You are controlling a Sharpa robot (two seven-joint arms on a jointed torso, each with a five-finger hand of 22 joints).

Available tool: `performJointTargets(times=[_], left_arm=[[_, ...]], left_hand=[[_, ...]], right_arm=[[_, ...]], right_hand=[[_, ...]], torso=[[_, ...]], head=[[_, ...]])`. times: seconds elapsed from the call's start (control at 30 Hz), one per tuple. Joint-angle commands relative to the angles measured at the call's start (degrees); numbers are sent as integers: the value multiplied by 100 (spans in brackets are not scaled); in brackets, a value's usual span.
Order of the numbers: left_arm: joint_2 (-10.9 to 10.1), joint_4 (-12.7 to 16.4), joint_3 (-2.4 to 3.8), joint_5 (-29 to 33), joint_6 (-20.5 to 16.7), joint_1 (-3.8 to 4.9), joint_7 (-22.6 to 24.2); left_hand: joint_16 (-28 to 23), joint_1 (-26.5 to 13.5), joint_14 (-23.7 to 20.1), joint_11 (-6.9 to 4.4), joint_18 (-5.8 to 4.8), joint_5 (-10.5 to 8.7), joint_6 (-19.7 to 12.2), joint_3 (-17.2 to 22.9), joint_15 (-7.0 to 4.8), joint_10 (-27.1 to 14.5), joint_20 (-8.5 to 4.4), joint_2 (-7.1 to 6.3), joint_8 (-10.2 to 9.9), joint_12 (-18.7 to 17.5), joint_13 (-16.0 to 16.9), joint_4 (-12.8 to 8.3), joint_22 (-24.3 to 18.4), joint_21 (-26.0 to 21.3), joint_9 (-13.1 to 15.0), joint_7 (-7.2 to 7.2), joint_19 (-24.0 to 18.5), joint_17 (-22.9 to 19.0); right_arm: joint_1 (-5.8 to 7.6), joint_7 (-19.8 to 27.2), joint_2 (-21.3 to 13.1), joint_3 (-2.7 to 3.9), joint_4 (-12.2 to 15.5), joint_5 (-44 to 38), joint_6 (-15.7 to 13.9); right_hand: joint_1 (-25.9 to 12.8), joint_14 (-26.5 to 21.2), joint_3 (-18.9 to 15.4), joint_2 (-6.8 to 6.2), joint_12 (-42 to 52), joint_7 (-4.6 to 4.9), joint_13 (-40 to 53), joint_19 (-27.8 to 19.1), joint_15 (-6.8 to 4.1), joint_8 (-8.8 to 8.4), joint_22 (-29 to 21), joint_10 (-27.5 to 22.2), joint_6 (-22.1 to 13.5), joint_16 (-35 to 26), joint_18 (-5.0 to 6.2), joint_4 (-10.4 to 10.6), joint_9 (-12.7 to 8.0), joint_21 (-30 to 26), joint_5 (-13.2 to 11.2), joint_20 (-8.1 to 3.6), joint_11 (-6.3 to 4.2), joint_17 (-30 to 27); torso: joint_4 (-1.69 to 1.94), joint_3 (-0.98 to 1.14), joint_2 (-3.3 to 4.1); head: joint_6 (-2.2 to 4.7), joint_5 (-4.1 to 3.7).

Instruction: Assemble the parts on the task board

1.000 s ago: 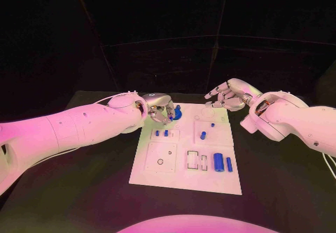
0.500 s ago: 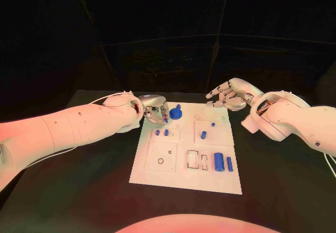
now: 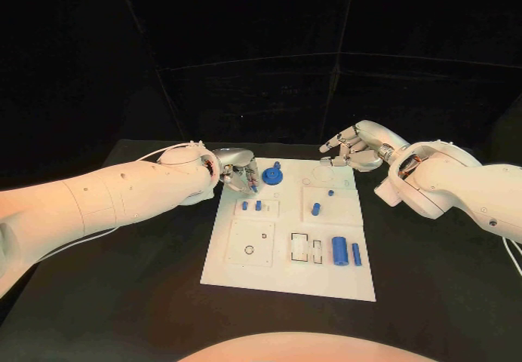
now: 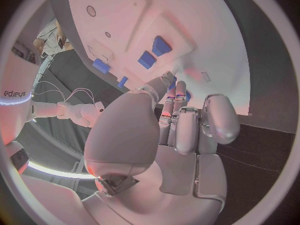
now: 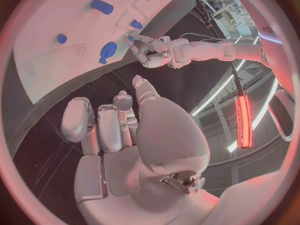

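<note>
Since the round blue plastic disc part with its upright stub (image 3: 273, 176) now sits in the upper middle of the frame, on the far strip of the white rectangular task board (image 3: 253, 277), you can read it as placed, not carried. Your left hand (image 3: 241, 172) sits just beside it on its left, fingers (image 3: 246, 179) curled and holding a small blue peg at their tips; whether they touch the disc I cannot tell. Your right hand (image 3: 356, 148) hovers at upper right over the black desk (image 3: 130, 302), fingers loosely apart, empty.
</note>
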Motion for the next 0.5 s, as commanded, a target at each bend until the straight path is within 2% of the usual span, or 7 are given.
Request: performJointTargets(times=[0.03,0.37,0.5], left_arm=[[23,-23,4,35,103,7,-69],[74,-58,-10,35,199,6,-61],[95,-69,-17,35,210,6,-64]], left_hand=[[30,-53,204,5,-51,-8,24,24,5,43,20,-11,-25,-22,3,-8,5,11,5,-19,20,-7],[28,-59,203,3,-51,-8,26,24,4,47,20,-16,-27,-27,4,-12,8,13,4,-20,20,-13],[28,-59,203,3,-51,-8,26,24,4,47,20,-16,-27,-27,4,-12,8,13,4,-20,20,-13]], right_arm=[[11,40,4,4,8,2,14],[11,40,10,4,7,2,17],[11,40,13,4,7,2,16]], right_hand=[[38,156,7,17,-14,-3,-1,-22,-33,0,-4,-4,-19,-20,63,35,-4,-16,15,4,-3,-3],[38,156,7,17,-14,-3,-1,-22,-33,0,-4,-4,-19,-20,63,35,-4,-16,15,4,-3,-3],[38,156,7,17,-14,-3,-1,-22,-33,0,-4,-4,-19,-20,63,35,-4,-16,15,4,-3,-3]], torso=[[0,0,0],[7,3,2],[-1,4,-1]], head=[[0,1],[-13,-9],[-19,-7]])
